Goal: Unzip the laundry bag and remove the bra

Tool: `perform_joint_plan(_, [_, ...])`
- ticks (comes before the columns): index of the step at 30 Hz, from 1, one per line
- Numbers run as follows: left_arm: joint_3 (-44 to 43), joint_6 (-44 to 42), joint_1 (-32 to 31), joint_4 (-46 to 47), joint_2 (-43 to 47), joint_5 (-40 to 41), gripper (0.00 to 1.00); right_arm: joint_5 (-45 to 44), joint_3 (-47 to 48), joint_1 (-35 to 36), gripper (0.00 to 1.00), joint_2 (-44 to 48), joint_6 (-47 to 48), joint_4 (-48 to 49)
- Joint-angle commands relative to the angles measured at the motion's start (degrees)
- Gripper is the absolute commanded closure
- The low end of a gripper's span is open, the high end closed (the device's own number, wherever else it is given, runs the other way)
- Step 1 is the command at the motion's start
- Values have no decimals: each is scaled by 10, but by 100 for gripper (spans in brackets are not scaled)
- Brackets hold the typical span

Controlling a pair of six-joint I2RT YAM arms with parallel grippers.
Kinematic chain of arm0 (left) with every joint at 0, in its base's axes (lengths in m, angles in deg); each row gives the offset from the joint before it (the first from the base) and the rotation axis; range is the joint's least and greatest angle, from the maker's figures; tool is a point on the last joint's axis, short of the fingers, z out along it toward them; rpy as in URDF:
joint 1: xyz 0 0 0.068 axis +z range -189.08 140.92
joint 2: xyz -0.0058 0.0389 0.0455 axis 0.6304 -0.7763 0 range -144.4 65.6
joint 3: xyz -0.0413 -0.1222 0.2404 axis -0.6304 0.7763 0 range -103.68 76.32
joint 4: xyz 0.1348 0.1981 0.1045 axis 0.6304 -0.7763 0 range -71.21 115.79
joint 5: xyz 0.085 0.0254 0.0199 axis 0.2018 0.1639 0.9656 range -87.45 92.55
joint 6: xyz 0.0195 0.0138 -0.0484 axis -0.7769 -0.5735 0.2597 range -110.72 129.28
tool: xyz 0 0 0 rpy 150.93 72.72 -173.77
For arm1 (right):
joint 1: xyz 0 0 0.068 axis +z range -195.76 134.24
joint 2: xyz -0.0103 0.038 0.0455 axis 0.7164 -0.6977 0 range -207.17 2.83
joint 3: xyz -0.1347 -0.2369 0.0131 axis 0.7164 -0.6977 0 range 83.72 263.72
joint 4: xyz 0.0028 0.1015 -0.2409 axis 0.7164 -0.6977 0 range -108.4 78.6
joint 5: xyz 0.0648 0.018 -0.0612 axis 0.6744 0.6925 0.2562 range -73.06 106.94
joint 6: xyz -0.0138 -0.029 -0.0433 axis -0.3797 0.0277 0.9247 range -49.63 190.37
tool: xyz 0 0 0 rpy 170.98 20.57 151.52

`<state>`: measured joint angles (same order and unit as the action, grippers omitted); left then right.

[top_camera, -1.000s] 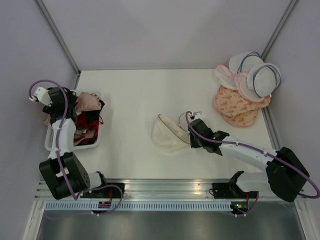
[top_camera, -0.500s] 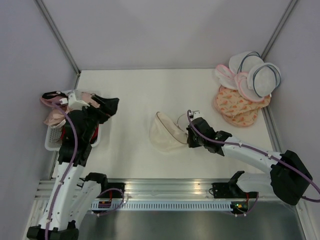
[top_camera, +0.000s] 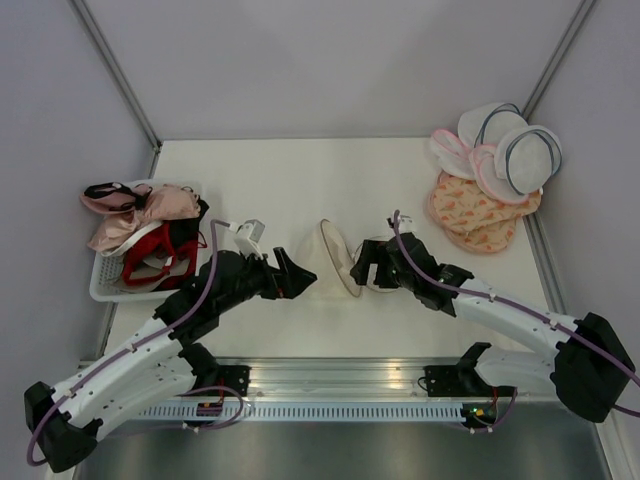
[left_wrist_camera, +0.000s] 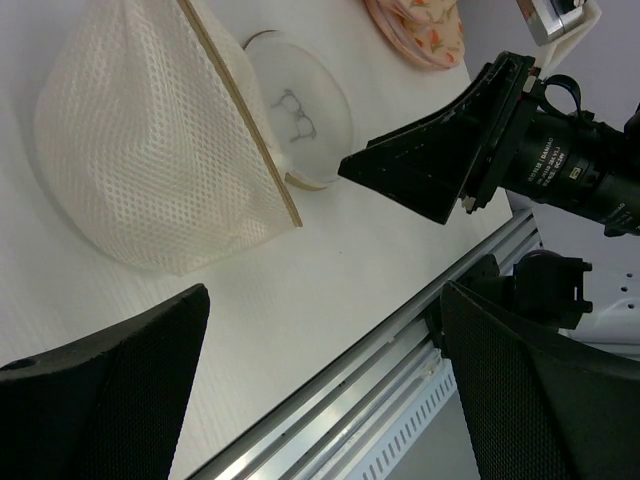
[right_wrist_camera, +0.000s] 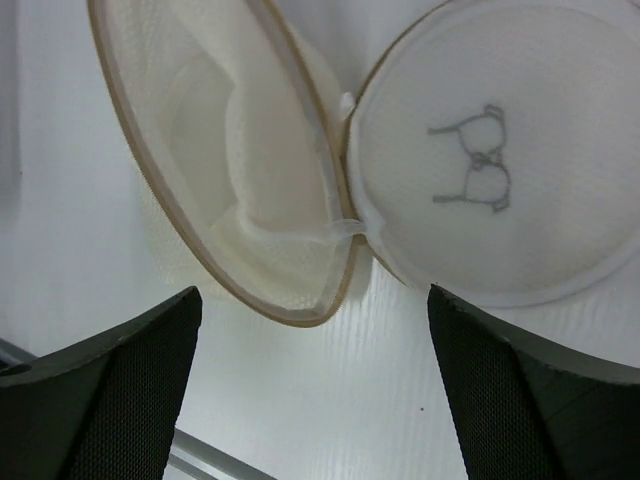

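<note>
The cream mesh laundry bag lies unzipped mid-table. Its domed mesh half gapes open and looks to hold nothing. Its round lid, with the bra drawing, lies flat beside it. The mesh half and the lid also show in the left wrist view. The dusty pink bra with black straps rests on the pile in the white basket at the left. My left gripper is open just left of the bag, holding nothing. My right gripper is open just right of it, above the bag's near edge.
A red bra and a peach one also lie in the basket. White domed bags with pink trim and pink patterned bags are piled at the back right. A metal rail runs along the near edge.
My left arm has swung from the basket to the bag, its jaws wide, leaving the pink bra on the pile. My right gripper has opened and let go of the bag.
</note>
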<state>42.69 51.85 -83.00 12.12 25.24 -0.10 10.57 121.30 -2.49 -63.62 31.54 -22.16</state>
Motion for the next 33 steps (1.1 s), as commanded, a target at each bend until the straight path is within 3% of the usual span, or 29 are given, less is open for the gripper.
perform_joint_plan(1, [6,21,-15,34,10,24,0,-119,-22,-2,2,53,-142,-27])
perform_joint_plan(9, [16,22,-17,31,21,31,0,-229,-154,-1,3,202,-325,-46])
perform_joint_plan(13, [22,29,-18,29,27,33,0,-236,-199,-5,17,222,-348,-29])
perform_joint_plan(17, [23,33,-18,27,30,29,0,-241,-210,-8,35,197,-357,-22])
perform_joint_plan(18, [24,34,-18,25,31,29,0,-248,-211,-9,43,194,-359,-21])
perform_joint_plan(24, [32,45,-18,15,47,31,0,-252,-229,-38,46,150,-347,17])
perform_joint_plan(32, [40,53,-18,0,65,29,1,-211,-227,-87,49,36,-295,145])
perform_joint_plan(33, [41,53,-18,-2,67,29,1,-206,-224,-90,55,25,-290,162])
